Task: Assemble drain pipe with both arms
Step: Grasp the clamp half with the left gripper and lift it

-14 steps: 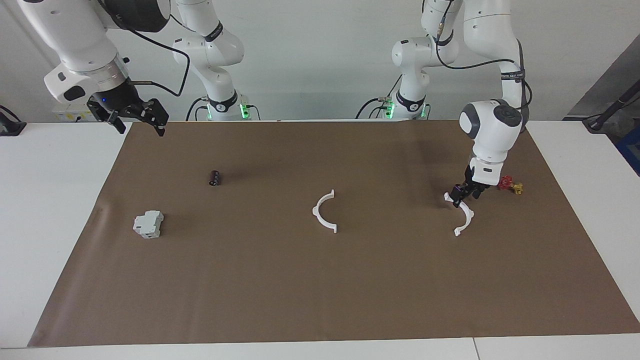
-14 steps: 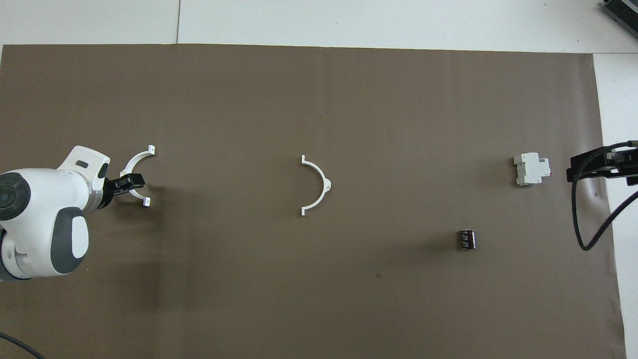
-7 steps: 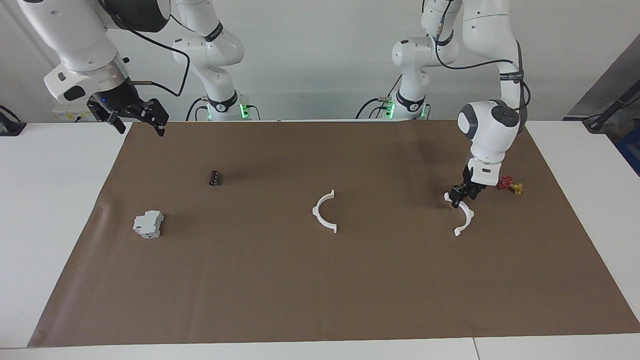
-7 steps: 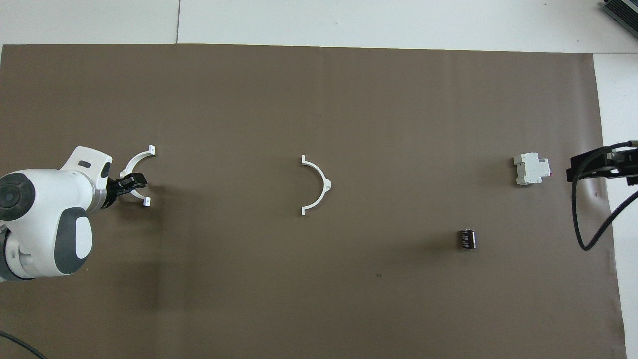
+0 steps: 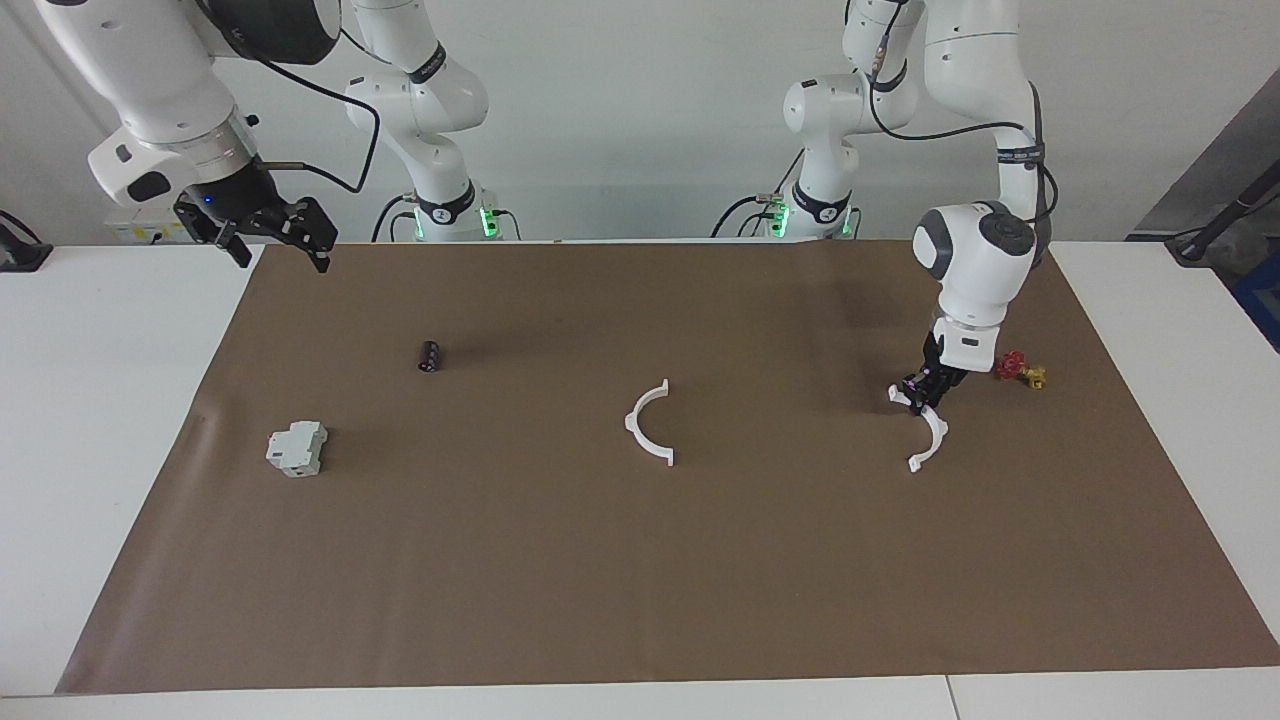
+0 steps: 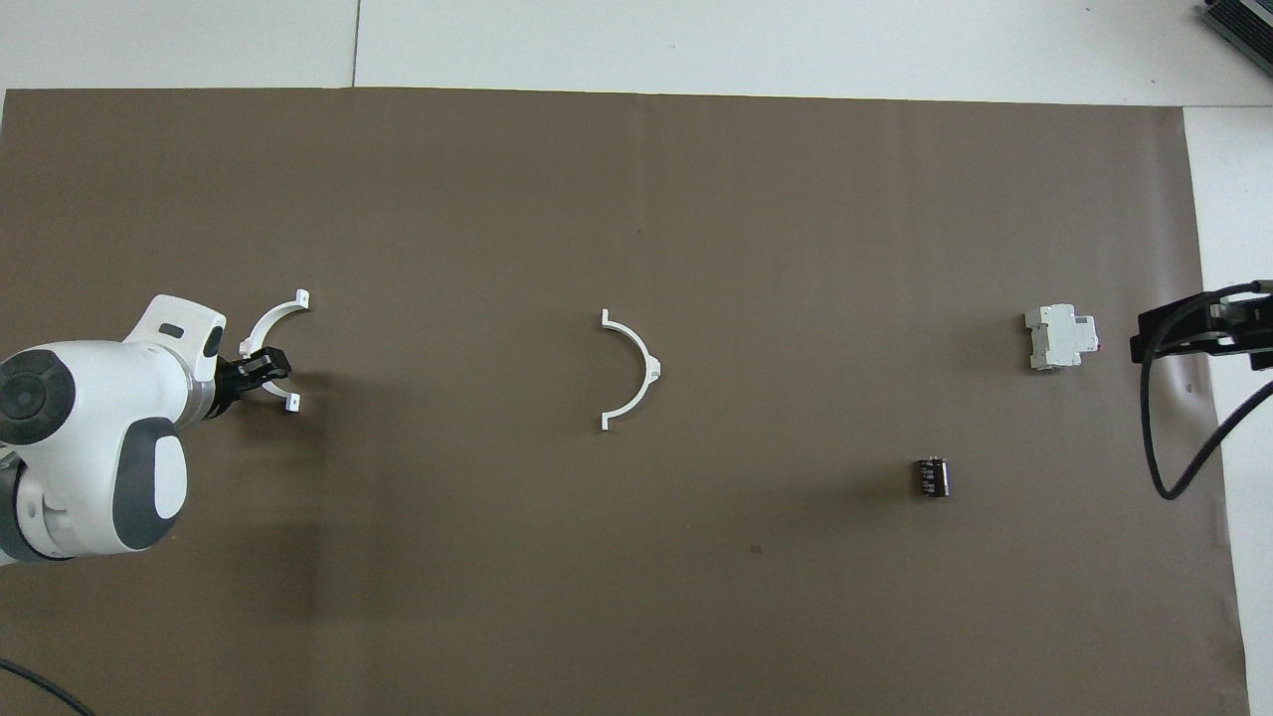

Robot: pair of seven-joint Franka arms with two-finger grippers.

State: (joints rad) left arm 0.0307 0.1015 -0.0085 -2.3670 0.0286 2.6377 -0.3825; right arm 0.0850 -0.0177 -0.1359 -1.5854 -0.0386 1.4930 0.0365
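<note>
Left tool [image 5: 922, 392] is down on the half-ring [image 5: 928, 432] at the left arm's end of the surface [image 5: 640, 560], fingers drawn narrow across the thin band near its robot-side end tab; they are still closing on it, ring not lifted, flat on the brown mat [image 5: 500, 600]. In the overhead view that half-ring [image 6: 271, 328] lies right at the left tool [image 6: 261, 366], arc bulging to 9 o'clock, open side to 3 o'clock, chord running 12 to 6. Second half-ring [image 6: 636, 368] sits mid-mat, well apart toward 3 o'clock from the first, bulging to 3 o'clock and open to 9 o'clock, chord also 12 to 6, so the two open sides face each other and the mating run is a straight line along the 3 to 9 axis. The left arm is clearly nearer the middle half-ring. Right tool [image 5: 270, 235] hangs wide open and empty over the mat's edge at the right arm's end, that arm waiting. Around: grey-white boxy block [image 6: 1060, 338] and small black cylinder [image 6: 931, 476] toward the right arm's end, both off the line between the half-rings; a small red-and-yellow part [image 5: 1020, 371] just beside the left tool in the facing view, hidden under the arm from overhead. Nothing lies between the two halves. Judgement: grasp step in hand, assembly barely begun; thin band could slip or twist in the pinch.
</note>
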